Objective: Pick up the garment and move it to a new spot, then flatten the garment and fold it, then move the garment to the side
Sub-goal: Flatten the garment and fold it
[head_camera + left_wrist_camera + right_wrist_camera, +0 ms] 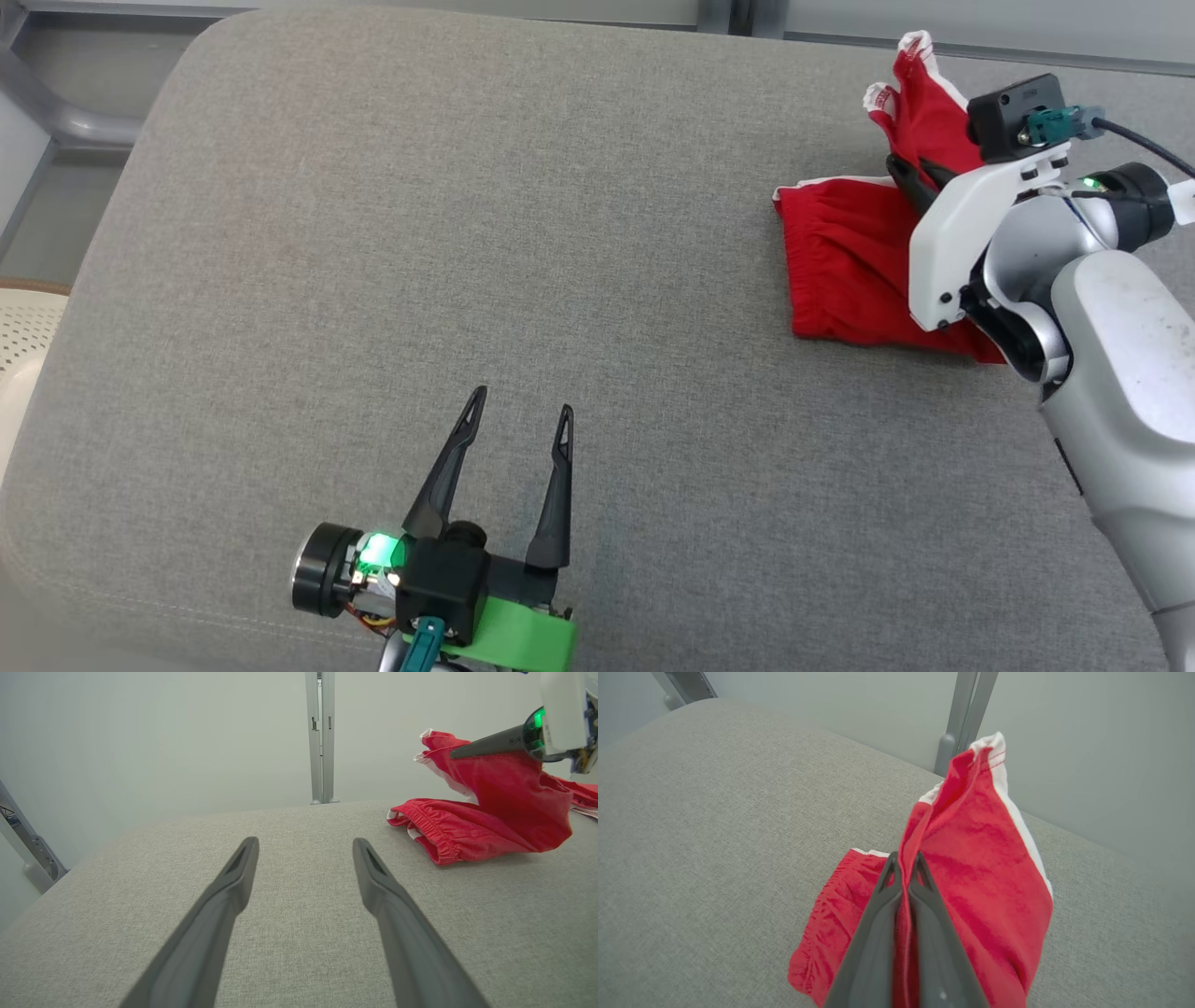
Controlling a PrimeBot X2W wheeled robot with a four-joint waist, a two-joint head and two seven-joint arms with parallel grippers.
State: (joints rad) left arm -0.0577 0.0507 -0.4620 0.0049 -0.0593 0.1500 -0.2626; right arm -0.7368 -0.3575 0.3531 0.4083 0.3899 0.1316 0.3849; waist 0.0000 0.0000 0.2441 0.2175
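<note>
A red garment (845, 271), apparently shorts with white trim (1017, 812), lay at the upper right of the head view on a counter (467, 233) padded in grey fabric. The right claw (920, 177) was closed on a fold of the cloth, its two dark fingers pinched together with red fabric between them. That part stood up in a peak while the rest, including the gathered elastic waistband (420, 816), rested bunched on the counter.

The garment looked light, soft and limp. It would likely sag and drape from any single hold, and a thin fold could slip from narrow fingers. Firmer places to take it would probably be the waistband or the stitched white hem, with a second hold at another edge to spread it flat.

The left claw (521, 403) sat at the lower middle of the head view, fingers spread wide and holding nothing, well apart from the garment over bare counter.

Little stood in the way. A metal post (320, 737) rose behind the counter's far edge, and a pale perforated object (23, 327), too cropped to identify, showed at the left edge of the head view. The right forearm covered the garment's lower right corner.
</note>
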